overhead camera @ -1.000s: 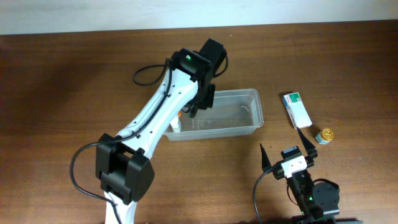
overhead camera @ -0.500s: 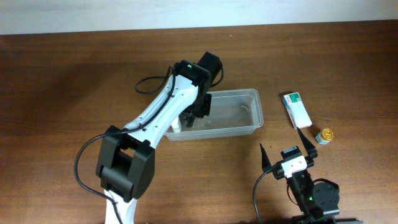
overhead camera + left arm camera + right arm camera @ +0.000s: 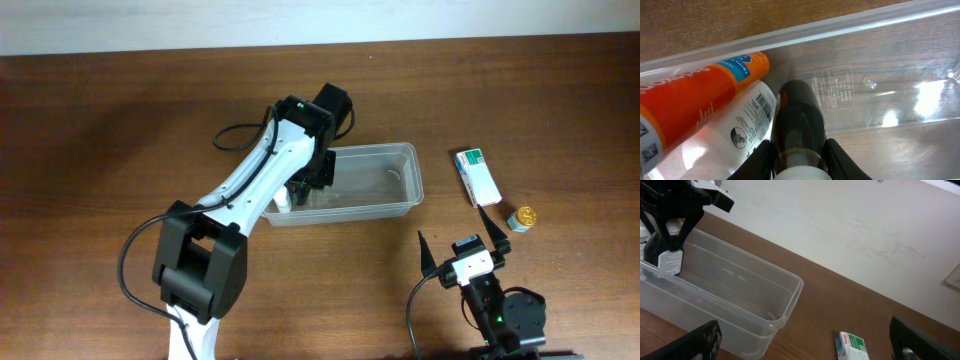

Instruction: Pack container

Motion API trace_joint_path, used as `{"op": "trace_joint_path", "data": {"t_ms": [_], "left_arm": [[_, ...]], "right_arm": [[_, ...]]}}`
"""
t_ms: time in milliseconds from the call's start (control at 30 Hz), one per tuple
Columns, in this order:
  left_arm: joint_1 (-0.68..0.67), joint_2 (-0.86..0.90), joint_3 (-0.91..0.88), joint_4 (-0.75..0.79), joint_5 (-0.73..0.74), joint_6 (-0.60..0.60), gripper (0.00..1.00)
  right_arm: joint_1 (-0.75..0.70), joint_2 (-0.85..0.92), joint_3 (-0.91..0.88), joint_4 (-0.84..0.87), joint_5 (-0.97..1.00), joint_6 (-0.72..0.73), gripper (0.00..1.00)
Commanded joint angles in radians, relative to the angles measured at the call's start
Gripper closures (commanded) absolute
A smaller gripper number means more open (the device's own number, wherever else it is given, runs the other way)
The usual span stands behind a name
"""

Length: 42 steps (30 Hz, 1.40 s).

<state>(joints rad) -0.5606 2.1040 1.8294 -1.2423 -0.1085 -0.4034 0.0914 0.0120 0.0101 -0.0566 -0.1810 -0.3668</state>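
The container is a clear plastic tub at the table's middle; it also shows in the right wrist view. My left gripper reaches into its left end, shut on a dark brown bottle with a white cap and a white label. Beside that bottle, in the tub, lie an orange-and-white bottle and a white bottle. My right gripper is open and empty, held up near the table's front edge, apart from the tub.
A white-and-green carton lies on the table right of the tub, also in the right wrist view. A small gold-topped jar stands in front of it at the right. The tub's right half holds nothing.
My left gripper has moved a little left and down into the tub's left end with the dark bottle. The right arm has not moved.
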Motion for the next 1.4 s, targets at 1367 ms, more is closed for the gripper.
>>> {"op": "trace_joint_path", "data": {"t_ms": [1367], "left_arm": [[0.002,0.022,-0.002,0.004,0.014,-0.068,0.62]], "right_arm": [[-0.008,-0.006,-0.005,-0.007,0.006,0.009,0.02]]}}
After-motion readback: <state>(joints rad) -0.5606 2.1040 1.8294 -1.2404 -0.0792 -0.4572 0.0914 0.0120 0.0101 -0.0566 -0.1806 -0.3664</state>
